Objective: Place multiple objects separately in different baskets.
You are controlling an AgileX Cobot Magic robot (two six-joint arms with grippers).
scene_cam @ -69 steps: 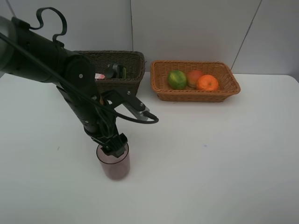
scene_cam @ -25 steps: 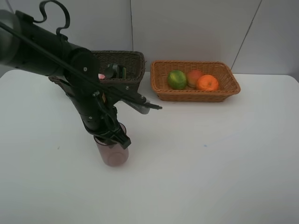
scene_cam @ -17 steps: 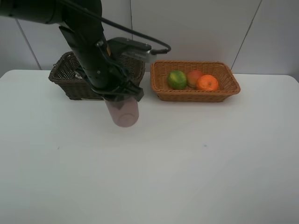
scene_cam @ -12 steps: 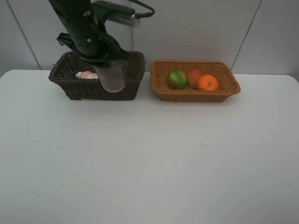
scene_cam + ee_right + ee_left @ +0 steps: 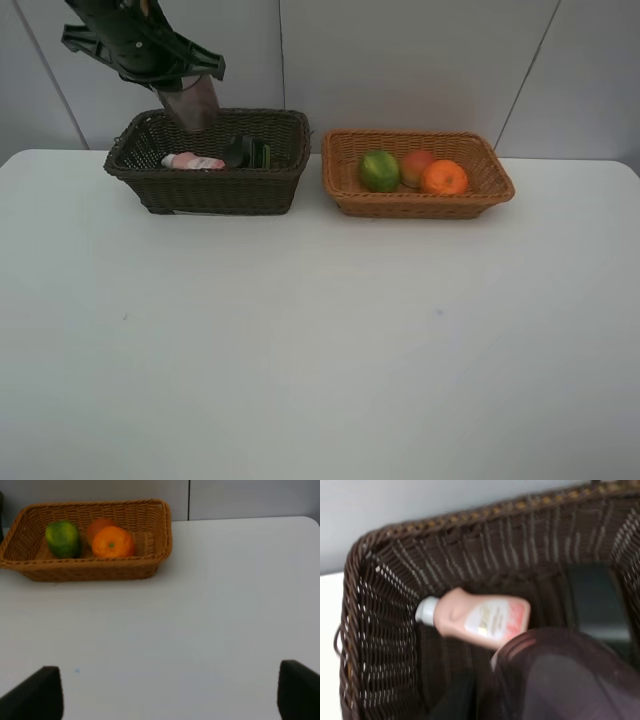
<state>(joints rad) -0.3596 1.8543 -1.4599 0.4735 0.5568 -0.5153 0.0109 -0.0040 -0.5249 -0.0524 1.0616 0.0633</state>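
Left hand (image 5: 185, 85): raised above the back-left part of the dark brown basket (image 5: 205, 185), clamped onto the translucent purplish cup (image 5: 190, 103); its fingers are hidden behind the cup's rim in the left wrist view.
Cup: hangs from the left hand, tilted, its lower end just above the dark basket's rear rim; in the left wrist view it fills the near foreground (image 5: 560, 680), with the basket's inside under it.
Pink white-capped bottle (image 5: 475, 619): lies on its side on the dark basket's floor, directly under and just beyond the held cup, cap pointing toward the basket's short end wall.
Dark green black-capped bottle (image 5: 245, 152): lies in the same basket, beside the pink bottle, on the side of the left hand toward the tan basket.
Right hand (image 5: 170, 690): fingers spread wide with nothing between them, over bare white bench (image 5: 210, 610).
Light orange-tan basket (image 5: 150, 567): ahead of the right hand, well apart from it, standing beside the dark basket.
Green lime-like fruit (image 5: 62, 538), red-yellow round fruit (image 5: 97, 526), orange (image 5: 112, 542): grouped together inside the tan basket, the orange in front of the red-yellow fruit.
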